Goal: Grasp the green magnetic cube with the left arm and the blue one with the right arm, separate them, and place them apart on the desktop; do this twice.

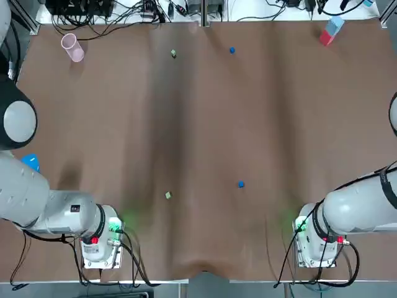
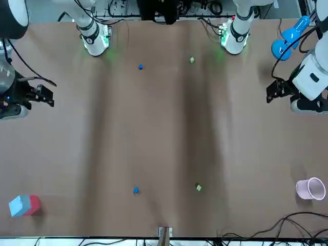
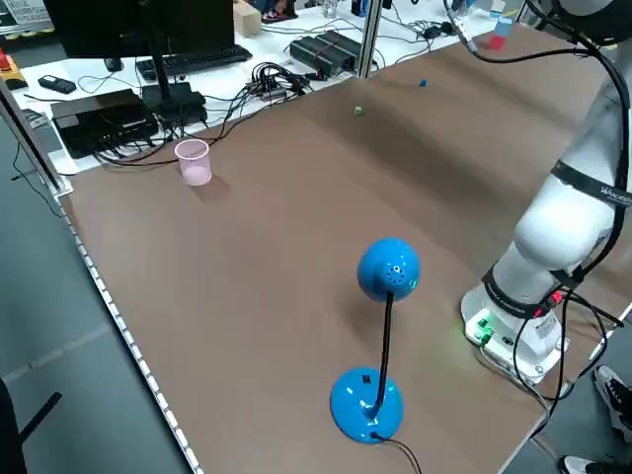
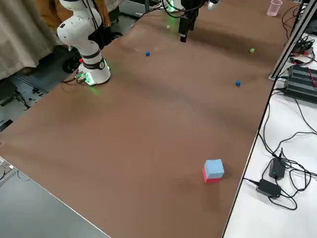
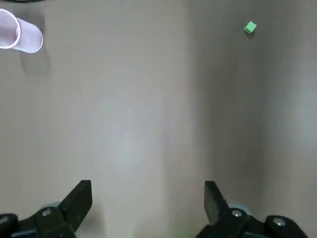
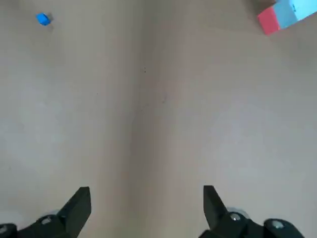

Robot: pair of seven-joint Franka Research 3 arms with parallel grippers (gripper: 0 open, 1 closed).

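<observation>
- The left claw hangs released and empty over the 9 o'clock edge of the counter. The right claw is likewise released and empty at the 3 o'clock edge.
- With the overhead view as the dial, the far green cube lies toward 12 o'clock. The far blue cube is on its 3 o'clock side, well apart from it.
- The near green cube sits at about 7 o'clock and the near blue cube at about 5 o'clock, also well apart.
- No green and blue cubes are touching, so both separations look done. Only a clean retreat seems to remain.
- To finish well, keep both claws high and out at the sides, and do not sweep them across the middle. A nudged cube that slides toward its mate could snap back on.
- The counter is a plain brown cover with soft bands of shade running from 6 to 12 o'clock.
- A pink cup stands at the 10 o'clock corner and a red-and-blue block at the 1 o'clock corner.
- A blue lamp stands near the left arm's base.
- Cables and a keyboard crowd the white surface beyond 12 o'clock.
</observation>
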